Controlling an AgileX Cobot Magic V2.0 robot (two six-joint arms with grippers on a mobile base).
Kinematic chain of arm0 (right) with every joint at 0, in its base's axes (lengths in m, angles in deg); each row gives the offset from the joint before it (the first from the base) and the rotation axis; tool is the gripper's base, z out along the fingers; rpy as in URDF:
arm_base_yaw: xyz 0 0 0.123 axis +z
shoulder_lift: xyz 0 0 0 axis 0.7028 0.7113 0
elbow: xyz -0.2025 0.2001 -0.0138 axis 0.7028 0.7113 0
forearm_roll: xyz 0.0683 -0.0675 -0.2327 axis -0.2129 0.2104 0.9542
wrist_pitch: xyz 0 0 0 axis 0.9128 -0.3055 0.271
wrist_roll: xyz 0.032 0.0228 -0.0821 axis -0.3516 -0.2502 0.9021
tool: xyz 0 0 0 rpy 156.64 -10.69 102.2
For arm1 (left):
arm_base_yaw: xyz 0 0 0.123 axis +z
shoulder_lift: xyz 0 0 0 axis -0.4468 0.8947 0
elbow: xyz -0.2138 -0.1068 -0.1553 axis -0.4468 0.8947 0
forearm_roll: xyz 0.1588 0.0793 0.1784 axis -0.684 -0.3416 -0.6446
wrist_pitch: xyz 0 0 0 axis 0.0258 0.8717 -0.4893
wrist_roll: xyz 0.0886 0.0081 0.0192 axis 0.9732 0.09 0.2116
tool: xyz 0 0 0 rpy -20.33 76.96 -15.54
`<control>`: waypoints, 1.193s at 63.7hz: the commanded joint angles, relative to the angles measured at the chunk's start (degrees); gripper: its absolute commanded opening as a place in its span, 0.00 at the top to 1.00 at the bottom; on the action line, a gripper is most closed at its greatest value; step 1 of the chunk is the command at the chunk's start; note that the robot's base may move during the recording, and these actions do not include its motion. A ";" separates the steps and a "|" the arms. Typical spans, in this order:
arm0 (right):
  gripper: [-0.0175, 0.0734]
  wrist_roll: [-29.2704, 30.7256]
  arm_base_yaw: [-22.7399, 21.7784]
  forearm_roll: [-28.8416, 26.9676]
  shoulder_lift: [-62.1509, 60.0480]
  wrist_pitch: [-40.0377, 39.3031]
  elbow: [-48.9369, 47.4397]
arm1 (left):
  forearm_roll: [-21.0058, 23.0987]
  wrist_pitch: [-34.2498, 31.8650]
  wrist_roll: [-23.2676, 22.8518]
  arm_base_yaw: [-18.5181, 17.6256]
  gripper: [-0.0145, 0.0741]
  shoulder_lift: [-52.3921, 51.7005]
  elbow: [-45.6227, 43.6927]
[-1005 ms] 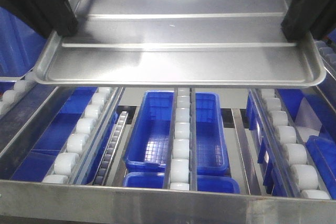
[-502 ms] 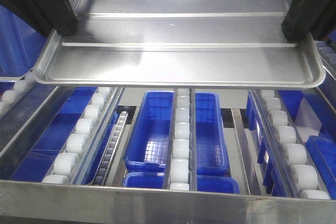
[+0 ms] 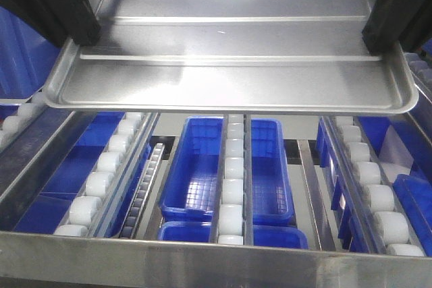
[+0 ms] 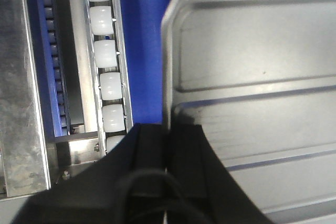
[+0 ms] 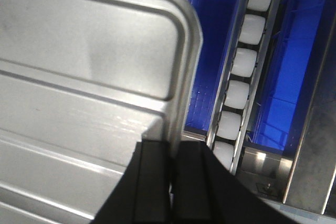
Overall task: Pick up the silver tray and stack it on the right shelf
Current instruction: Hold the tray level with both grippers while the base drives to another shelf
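Observation:
The silver tray (image 3: 229, 79) is shiny, with two long ridges, and hangs level in the air above a roller rack. My left gripper (image 3: 84, 35) is shut on its left rim and my right gripper (image 3: 374, 38) is shut on its right rim. In the left wrist view the black fingers (image 4: 186, 145) pinch the tray (image 4: 252, 77) at its rim. In the right wrist view the fingers (image 5: 152, 166) pinch the tray (image 5: 89, 66) the same way. The rack below has big white rollers and a plain front rail. The right shelf with small rollers does not show.
Under the tray run rails of large white rollers (image 3: 101, 180) (image 3: 233, 166) (image 3: 371, 187) and a strip of small dark rollers (image 3: 145, 187). Blue plastic bins (image 3: 196, 173) sit below the rails. A plain steel front rail (image 3: 216, 261) crosses the near edge.
The tray has not moved. Both grippers keep the same hold on its rims.

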 commanded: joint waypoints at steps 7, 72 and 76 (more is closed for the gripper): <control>0.75 1.33 -0.34 4.07 -1.74 1.90 -1.74 | -3.81 0.08 0.41 0.08 0.94 -1.98 -1.89; 0.75 1.33 -0.34 4.07 -1.74 1.84 -1.74 | -3.61 0.08 0.41 0.08 0.94 -1.98 -1.89; 0.75 1.33 -0.34 4.07 -1.74 1.84 -1.74 | -3.61 0.08 0.41 0.08 0.94 -1.98 -1.89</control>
